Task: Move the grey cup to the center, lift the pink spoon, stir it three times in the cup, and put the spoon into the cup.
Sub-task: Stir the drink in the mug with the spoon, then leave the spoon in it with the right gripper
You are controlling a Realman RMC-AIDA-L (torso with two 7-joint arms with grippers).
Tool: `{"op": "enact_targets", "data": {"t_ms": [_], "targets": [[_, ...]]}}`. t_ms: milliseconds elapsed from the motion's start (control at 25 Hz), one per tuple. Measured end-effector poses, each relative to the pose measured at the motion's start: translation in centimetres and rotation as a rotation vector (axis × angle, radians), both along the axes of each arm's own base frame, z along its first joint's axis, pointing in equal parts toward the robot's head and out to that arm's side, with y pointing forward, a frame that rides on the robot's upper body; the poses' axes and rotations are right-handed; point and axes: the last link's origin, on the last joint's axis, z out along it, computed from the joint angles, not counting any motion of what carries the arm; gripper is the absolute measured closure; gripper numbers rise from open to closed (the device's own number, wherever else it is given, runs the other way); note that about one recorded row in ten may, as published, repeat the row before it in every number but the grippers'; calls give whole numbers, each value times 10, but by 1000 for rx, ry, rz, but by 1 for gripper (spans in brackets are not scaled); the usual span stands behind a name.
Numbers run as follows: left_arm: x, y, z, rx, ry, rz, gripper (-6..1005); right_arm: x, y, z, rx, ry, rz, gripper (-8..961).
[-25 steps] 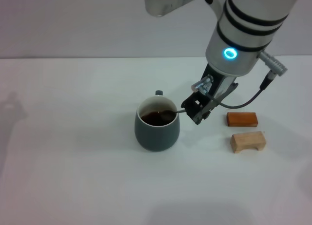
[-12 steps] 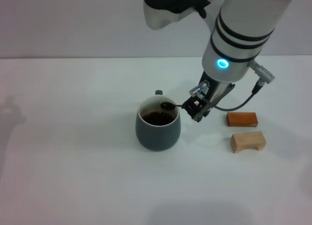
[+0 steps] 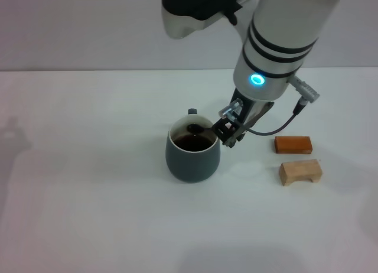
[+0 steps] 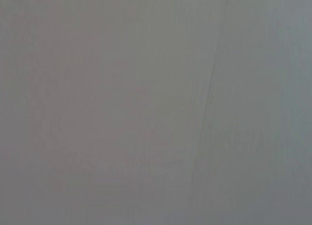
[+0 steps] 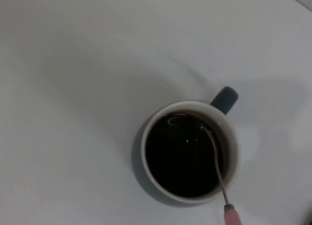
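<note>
Head view: pink spoon point(image 3: 198, 130) between right gripper point(image 3: 226, 134) jaws.

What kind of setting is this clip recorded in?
Probably a lab test bench, not a kitchen: a plain white table against a blank wall, with only the grey cup, wooden blocks and the right gripper.

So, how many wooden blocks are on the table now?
2. The orange block lies to the right of the grey cup; the tan block lies just in front of the orange block. None seem hidden.
</note>
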Motion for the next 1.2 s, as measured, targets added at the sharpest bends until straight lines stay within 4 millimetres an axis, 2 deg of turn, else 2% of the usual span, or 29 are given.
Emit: {"op": "enact_targets", "data": {"t_ms": [560,760,1040,1200], "targets": [[5,2,1,4,-8,-24,990,-7,-7,-6,-34,15,-3,832],[5,1,-1,2,-8,-27,990,-2,-6,-12,-32,6,-17,832],[5,-2,-2,0,-6,-33,989,18,-4,-18,-23,-16,-73,832],[4,-5,-3,-4,-5,-30,989,23,-10,-25,-50,-13,-95,833]]}}
